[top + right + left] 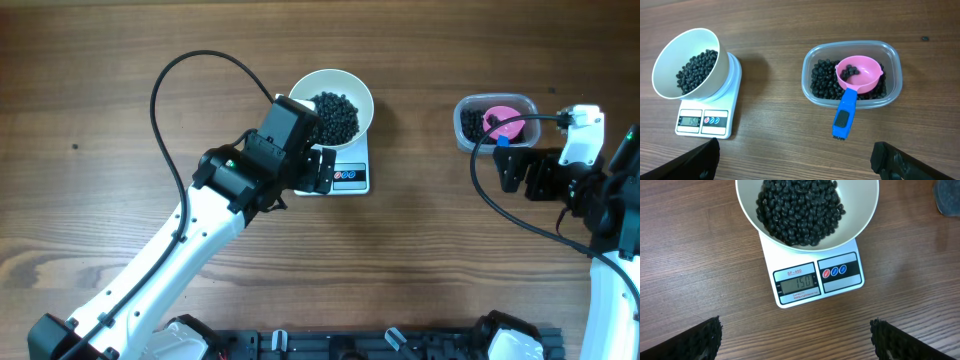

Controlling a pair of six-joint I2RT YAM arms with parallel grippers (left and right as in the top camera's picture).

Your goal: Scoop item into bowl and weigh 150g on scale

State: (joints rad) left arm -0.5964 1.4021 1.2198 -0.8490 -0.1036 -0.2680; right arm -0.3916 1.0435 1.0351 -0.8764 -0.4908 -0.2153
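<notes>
Bowl (860, 215): holds black beans (800, 210), sits on scale (816, 275)
Display (799, 283): reads 150
My left tool (797, 342) and right tool (795, 160): released, empty

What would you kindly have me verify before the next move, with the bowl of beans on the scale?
1. The display on the scale reads 150: ok.
2. The bowl sits on the scale, beans inside: ok.
3. The left gripper is open and empty: ok.
4. The right gripper is open, empty: ok.
5. The pink scoop rests in the clear tub: ok.
6. No strays on the table: cannot tell; one dark speck beyond the tub.
</notes>
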